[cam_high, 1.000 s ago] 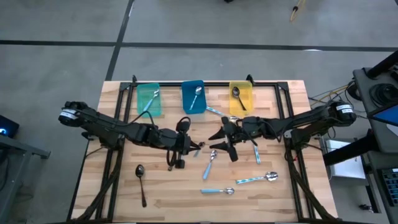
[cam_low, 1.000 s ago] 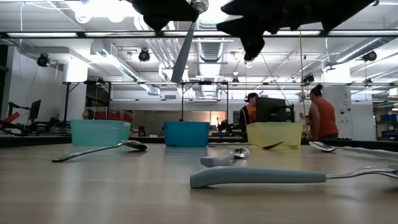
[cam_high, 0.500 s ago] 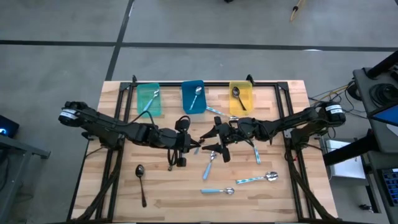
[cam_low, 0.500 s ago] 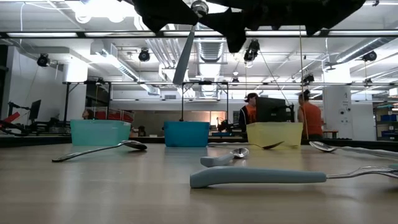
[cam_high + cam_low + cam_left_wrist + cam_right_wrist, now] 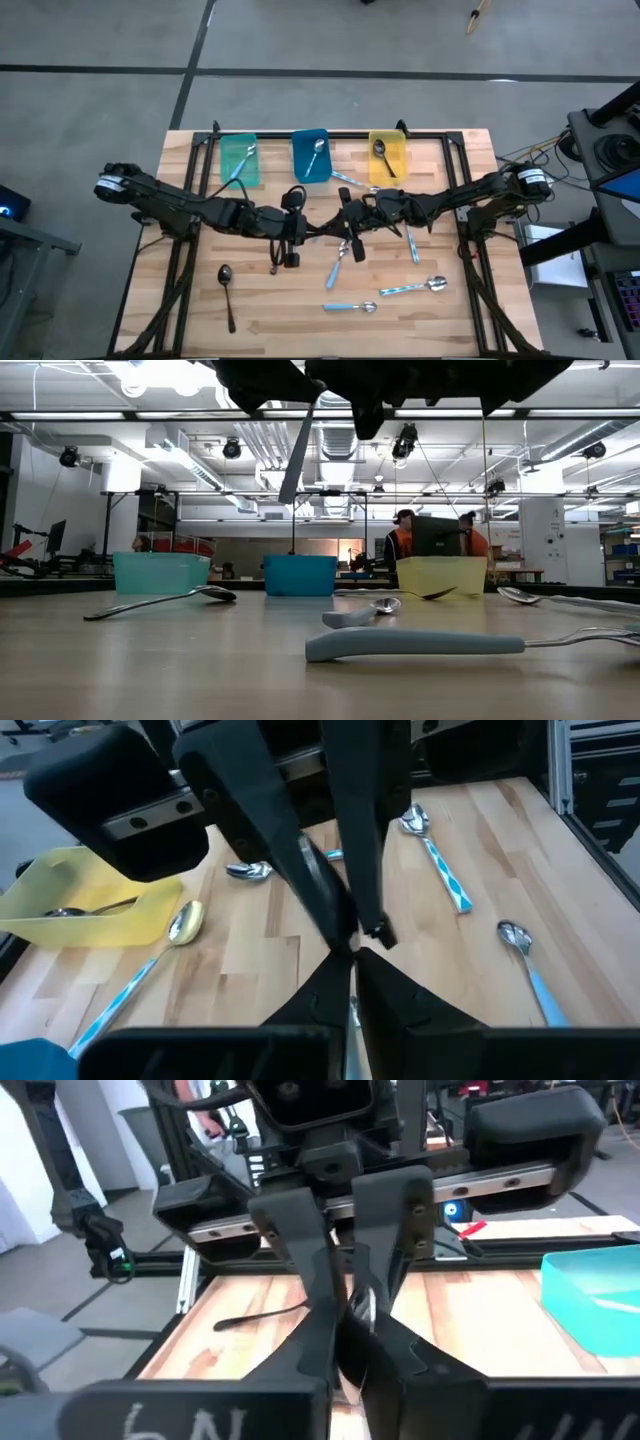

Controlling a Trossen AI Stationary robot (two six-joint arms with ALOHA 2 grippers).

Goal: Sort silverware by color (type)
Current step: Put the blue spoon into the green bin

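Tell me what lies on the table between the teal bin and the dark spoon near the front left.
In the high view, the left arm crosses above the stretch between the teal bin and the dark spoon. No other silverware lies there, only bare wood.

Two arms meeting mid-table, left gripper [image 5: 312, 232], right gripper [image 5: 342, 225], spoons [image 5: 411, 288] scattered, three bins [image 5: 240, 160]

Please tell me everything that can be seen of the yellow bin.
The yellow bin is a small rectangular tray that looks like slightly translucent plastic, open on top. It stands flat at the far edge of the wooden table, the rightmost of three bins, next to the blue bin. One dark spoon lies inside it.
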